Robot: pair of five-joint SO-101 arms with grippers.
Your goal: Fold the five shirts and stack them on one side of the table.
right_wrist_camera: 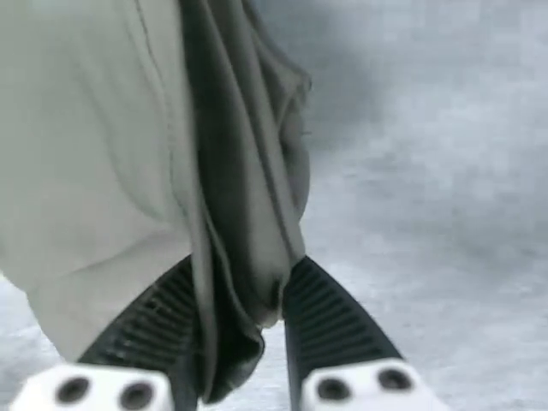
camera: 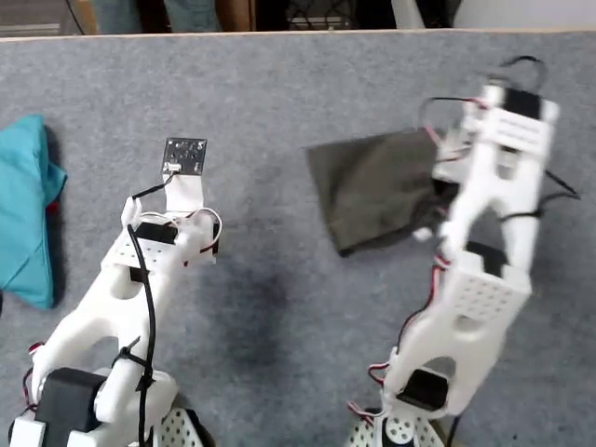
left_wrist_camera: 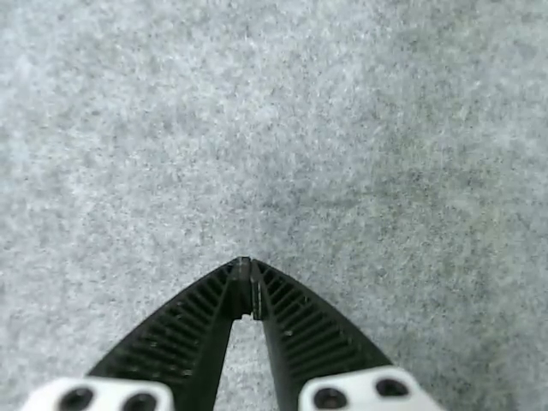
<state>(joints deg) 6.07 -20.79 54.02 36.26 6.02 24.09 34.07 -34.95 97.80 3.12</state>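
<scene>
Robotics lab; grey felt table (camera: 279, 84); wired white arm (camera: 98, 307)

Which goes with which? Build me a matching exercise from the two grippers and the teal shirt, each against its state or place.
1. left gripper
2. right gripper
3. teal shirt

a. lies at the left edge of the table
b. shut on the dark shirt
c. shut on nothing, over bare table

Pairs: 1-c, 2-b, 3-a.
</scene>
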